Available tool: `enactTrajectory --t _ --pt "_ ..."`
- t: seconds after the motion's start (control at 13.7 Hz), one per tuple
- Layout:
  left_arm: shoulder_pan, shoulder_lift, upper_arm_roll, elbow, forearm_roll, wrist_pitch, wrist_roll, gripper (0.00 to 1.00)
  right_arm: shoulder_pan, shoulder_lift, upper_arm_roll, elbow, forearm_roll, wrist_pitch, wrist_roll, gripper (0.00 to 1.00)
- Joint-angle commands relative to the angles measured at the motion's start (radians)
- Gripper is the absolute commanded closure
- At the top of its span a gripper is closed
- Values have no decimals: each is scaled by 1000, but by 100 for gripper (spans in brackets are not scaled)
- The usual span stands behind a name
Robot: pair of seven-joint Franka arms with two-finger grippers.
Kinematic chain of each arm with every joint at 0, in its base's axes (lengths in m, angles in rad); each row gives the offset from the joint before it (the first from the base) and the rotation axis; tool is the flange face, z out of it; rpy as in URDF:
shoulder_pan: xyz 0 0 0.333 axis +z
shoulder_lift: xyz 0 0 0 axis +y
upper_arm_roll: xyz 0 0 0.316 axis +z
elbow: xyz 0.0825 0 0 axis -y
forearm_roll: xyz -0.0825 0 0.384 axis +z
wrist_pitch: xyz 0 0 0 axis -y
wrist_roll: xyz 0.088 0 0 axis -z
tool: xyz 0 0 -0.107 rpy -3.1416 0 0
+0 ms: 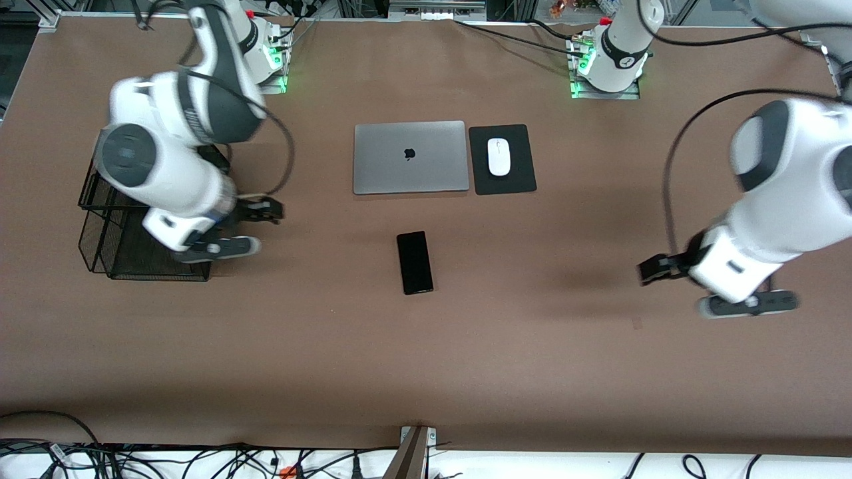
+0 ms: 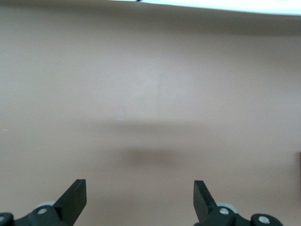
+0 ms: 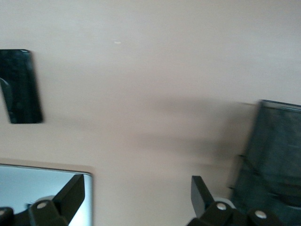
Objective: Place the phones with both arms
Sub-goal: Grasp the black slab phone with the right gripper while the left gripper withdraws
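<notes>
Bare brown table (image 1: pixel 532 346) lies all around the long black slab phone (image 1: pixel 415 262), which lies apart from the closed grey laptop (image 1: pixel 410 157) and the mouse pad (image 1: pixel 502 159) farther from the front camera. The black wire basket (image 1: pixel 120 239) stands at the right arm's end, with the right gripper (image 1: pixel 263 211) beside it. The left gripper (image 1: pixel 655 268) hangs over bare table.

A closed grey laptop (image 1: pixel 411 158) lies flat on the brown table (image 1: pixel 532 359), its logo facing up. Just beside it, toward the left arm's end, a white mouse (image 1: pixel 498 157) sits on a black mouse pad (image 1: pixel 502 181). A black wire-mesh basket (image 1: pixel 126 256) stands at the right arm's end.
</notes>
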Motion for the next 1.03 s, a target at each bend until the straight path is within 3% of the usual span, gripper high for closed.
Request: enactTrajectory --t 0.0,0.22,0.44,0.66,0.95 --pt "93 -81 -20 -132 1 9 159 0 -10 158 37 174 101 -19 145 0" --pt "142 -110 -21 -169 -2 13 252 0 -2 296 112 288 121 51 237 0" --pt "156 -115 -23 -172 -5 12 264 0 13 379 207 291 109 269 313 0" --pt "171 -115 -23 -163 -5 25 266 0 110 470 217 288 35 438 310 0" --pt "182 -141 -24 -171 -5 36 263 0 147 524 217 283 -31 487 311 0"
